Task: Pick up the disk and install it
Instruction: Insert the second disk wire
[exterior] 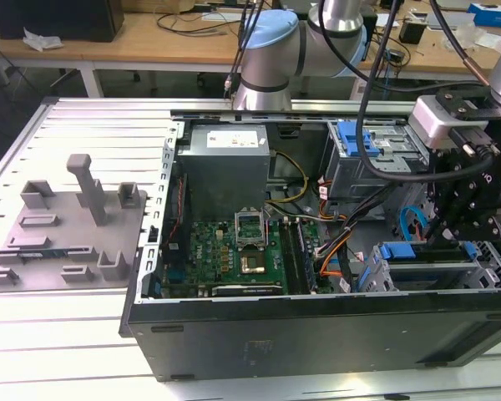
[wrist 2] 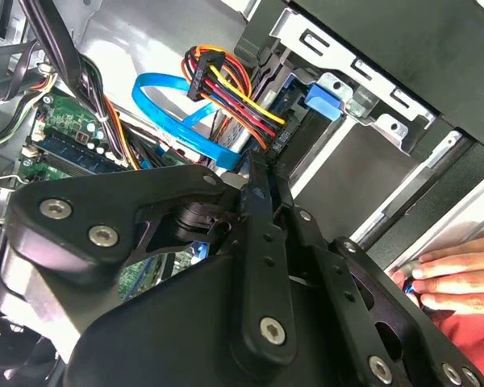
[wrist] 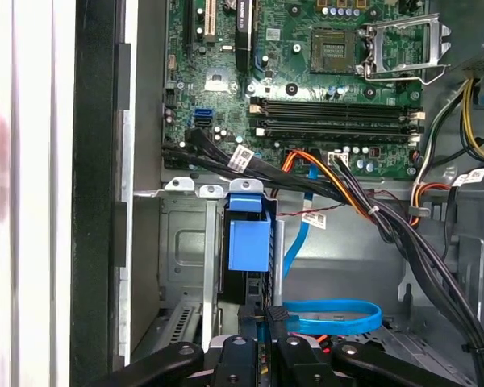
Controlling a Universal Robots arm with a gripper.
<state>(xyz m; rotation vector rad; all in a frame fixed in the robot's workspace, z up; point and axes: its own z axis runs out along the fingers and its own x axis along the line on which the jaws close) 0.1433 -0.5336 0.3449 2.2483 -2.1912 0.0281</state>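
sitting edge-on in the drive cage (wrist: 185,250), the disk (wrist: 248,242) just beyond the tool (wrist: 268,318)

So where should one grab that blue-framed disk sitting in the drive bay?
Probably by its exposed blue end, coming from the case's open side: the disk stands edge-on in the bay, whose metal walls cover its flat faces.

You had the work laid out on a pale desk (exterior: 75,342) whose top was made of ribbed metal slats, lit evenly from above. Behind it, along the far side of the exterior view, stood a wooden bench (exterior: 150,42) on white legs, strewn with dark cables (exterior: 202,18), with a black box (exterior: 58,18) at that view's left and a blue box (exterior: 493,13) at its right.
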